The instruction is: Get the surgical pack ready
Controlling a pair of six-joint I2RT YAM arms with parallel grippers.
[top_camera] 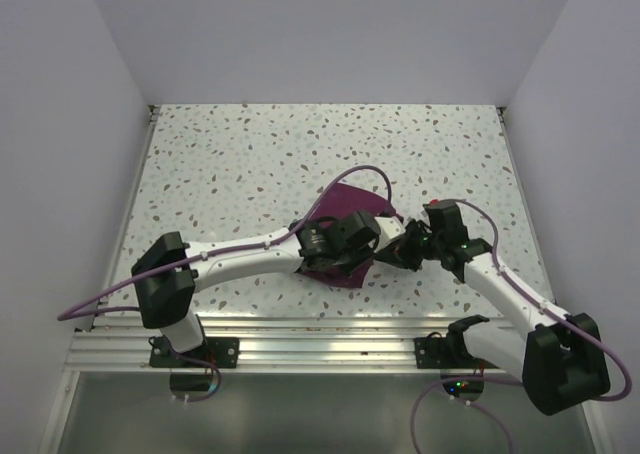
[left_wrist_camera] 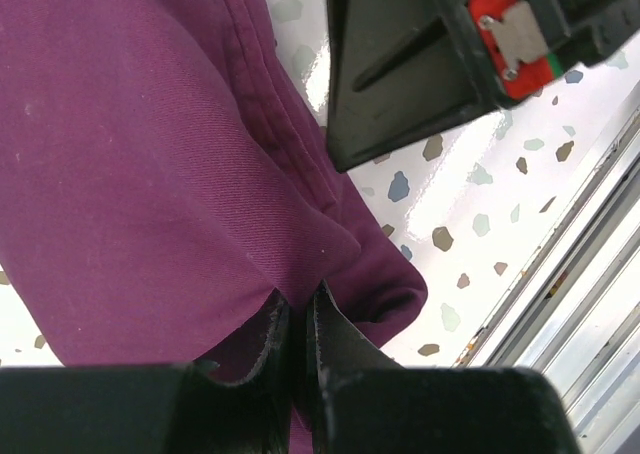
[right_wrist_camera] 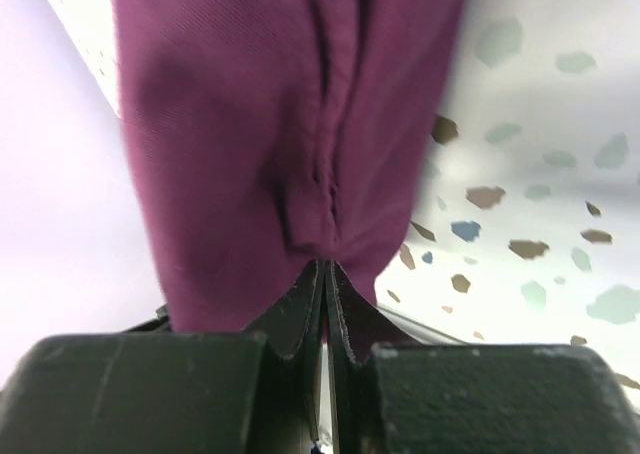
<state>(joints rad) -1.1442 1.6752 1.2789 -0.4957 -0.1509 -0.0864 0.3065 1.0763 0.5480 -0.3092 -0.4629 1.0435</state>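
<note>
Maroon cloth (top_camera: 352, 196) is lying bunched near the front of the table (top_camera: 240, 164). The left gripper (left_wrist_camera: 300, 309) and right gripper (right_wrist_camera: 325, 271) are each pinching its hemmed edge, jaws nearly closed. Folding appears underway; next, both arms need lifting together, evenly.

— Any lettering on the maroon cloth (left_wrist_camera: 150, 174)?
— None. Plain weave and a stitched hem, no label.
— And the red tab (left_wrist_camera: 505, 24) on that black housing (left_wrist_camera: 400, 74)?
— Red with a small metal plate and a green edge; no letters or numbers can be read.
— The speckled table (top_camera: 250, 154)?
— Only flecks. No text or sign is legible in any view.
</note>
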